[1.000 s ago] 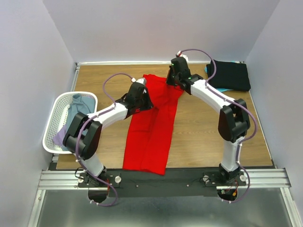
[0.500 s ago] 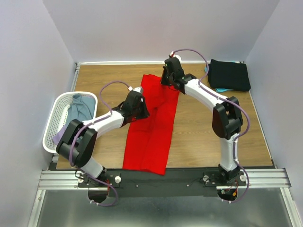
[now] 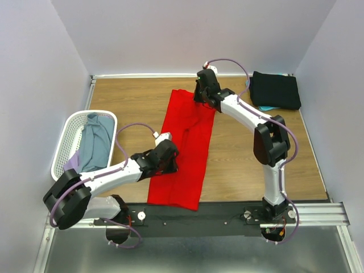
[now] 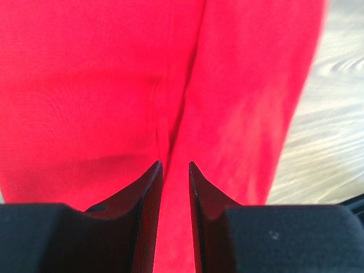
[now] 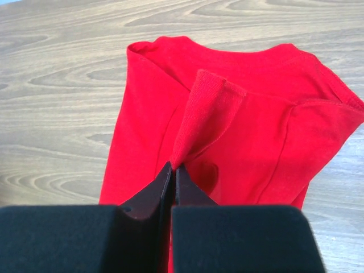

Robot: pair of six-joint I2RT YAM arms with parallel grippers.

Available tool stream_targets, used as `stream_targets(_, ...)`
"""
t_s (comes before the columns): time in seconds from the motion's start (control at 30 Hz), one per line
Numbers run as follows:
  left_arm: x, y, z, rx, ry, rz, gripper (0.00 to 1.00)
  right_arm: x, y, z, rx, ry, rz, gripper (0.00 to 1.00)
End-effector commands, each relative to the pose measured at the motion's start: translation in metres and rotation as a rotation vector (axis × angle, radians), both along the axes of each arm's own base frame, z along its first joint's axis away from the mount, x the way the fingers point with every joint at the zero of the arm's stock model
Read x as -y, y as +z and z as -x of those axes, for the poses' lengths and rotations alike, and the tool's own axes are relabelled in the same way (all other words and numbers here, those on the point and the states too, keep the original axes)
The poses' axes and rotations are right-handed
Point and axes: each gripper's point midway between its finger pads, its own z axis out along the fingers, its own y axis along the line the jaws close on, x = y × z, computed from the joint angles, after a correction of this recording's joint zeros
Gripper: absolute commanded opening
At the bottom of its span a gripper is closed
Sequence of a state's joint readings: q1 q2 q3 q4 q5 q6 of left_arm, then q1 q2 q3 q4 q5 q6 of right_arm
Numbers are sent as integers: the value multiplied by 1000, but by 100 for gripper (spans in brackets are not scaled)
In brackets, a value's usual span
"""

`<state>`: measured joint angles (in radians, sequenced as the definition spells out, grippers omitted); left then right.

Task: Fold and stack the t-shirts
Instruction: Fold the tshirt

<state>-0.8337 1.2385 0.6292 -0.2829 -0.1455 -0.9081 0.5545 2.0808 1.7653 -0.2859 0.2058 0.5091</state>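
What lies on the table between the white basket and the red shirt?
Only bare wooden table separates the basket from the red shirt, as the top view shows; the left arm and its purple cable pass over it.

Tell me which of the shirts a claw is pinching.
The red t-shirt spread lengthwise in the middle: the right claw is shut on a raised fold near its collar. The black shirt lies folded far right, the grey-blue shirt in the basket.
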Motion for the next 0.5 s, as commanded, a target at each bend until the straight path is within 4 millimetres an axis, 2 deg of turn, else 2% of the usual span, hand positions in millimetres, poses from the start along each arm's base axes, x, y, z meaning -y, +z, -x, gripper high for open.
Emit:
stream_targets(0.0, -15, -26, 24, -88, 67, -51, 33, -2, -18, -14, -2, -2, 39, 9)
stream_targets(0.2, 0, -32, 28, -101, 25, -31, 33, -13, -73, -14, -97, 33, 45, 9)
stream_targets(0.23, 1, -33, 28, -100, 16, -29, 33, -12, -91, -14, -125, 31, 55, 9)
stream_targets(0.3, 4, -36, 26, -94, -1, -34, 33, -12, -109, -14, -160, 36, 53, 9)
stream_targets(0.37, 13, -35, 25, -86, -41, -13, 33, -4, -131, -16, -196, 20, 58, 9)
stream_targets(0.43, 19, -37, 22, -87, -81, -29, 33, 3, -140, -18, -217, 8, 52, 9)
stream_targets(0.47, 24, -37, 20, -81, -98, -22, 33, 15, -146, -21, -231, -15, 53, 9)
